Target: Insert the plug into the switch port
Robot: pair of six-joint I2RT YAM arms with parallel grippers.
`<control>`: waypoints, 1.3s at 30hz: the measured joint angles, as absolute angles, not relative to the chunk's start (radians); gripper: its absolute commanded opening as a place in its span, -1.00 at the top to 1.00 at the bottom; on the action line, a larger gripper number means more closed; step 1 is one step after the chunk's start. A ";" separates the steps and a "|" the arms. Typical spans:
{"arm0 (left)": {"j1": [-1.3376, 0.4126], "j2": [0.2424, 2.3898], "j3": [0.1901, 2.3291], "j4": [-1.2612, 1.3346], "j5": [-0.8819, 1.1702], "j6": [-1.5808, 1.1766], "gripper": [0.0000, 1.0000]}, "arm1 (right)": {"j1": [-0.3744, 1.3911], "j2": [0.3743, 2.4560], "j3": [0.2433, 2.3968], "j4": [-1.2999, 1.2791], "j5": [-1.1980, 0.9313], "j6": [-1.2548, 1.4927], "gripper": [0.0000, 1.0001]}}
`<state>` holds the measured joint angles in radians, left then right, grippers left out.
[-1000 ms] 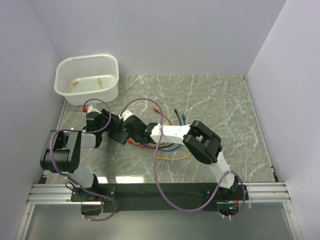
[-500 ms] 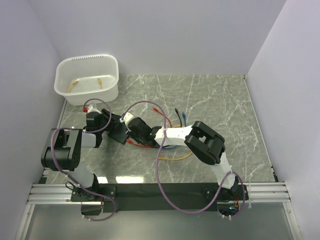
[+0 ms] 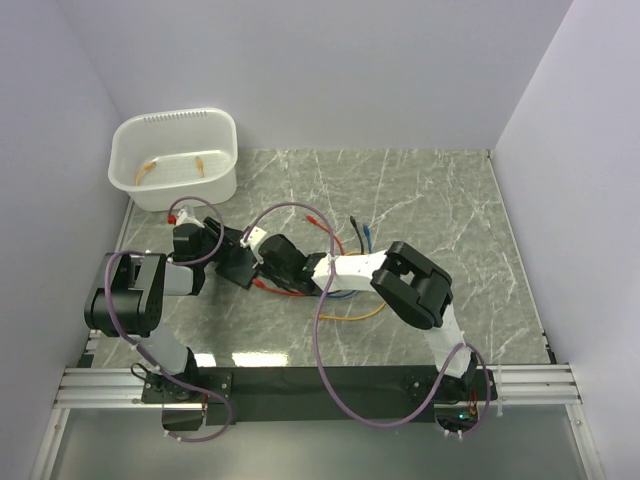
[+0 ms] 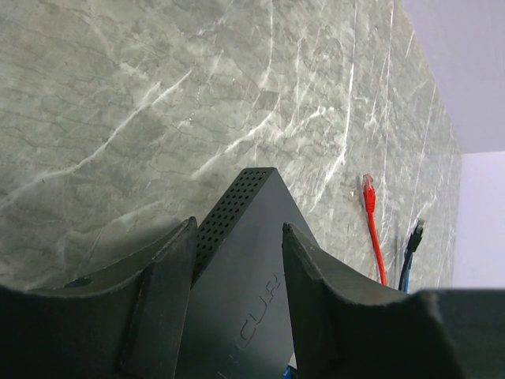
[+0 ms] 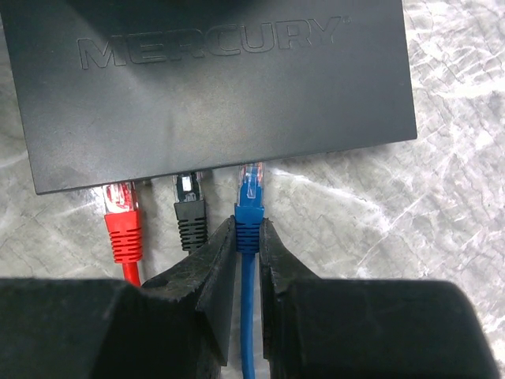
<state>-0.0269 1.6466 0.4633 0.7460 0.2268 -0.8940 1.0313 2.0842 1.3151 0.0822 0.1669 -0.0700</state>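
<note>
Right gripper [image 5: 247,233] pinches the blue plug [image 5: 251,185], its tip at the socket edge of the switch [image 5: 213,87] stamped MERCURY, beside a black plug [image 5: 190,207] and a red plug [image 5: 122,217], while my left gripper [image 4: 238,233] clamps that switch near the table's [image 3: 440,220] left edge.

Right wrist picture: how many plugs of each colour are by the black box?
red plug: 1
black plug: 1
blue plug: 1
Total: 3, all at the edge of the switch.
</note>
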 measured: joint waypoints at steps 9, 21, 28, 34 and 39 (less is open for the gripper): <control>-0.046 1.654 0.470 0.756 0.241 -0.873 -0.07 | 1.014 2.070 1.315 0.060 0.084 -0.111 1.00; -0.086 1.694 0.498 0.796 0.245 -0.869 -0.06 | 0.990 2.059 1.319 0.020 0.024 -0.096 1.00; -0.097 1.696 0.477 0.833 0.246 -0.877 -0.06 | 0.990 2.059 1.324 -0.002 0.046 -0.086 1.00; -0.113 1.670 0.416 0.907 0.217 -0.878 -0.07 | 0.989 2.059 1.323 -0.007 0.052 -0.087 1.00; -0.165 1.637 0.340 0.958 0.272 -0.916 -0.07 | 0.977 2.057 1.315 0.030 0.027 -0.087 1.00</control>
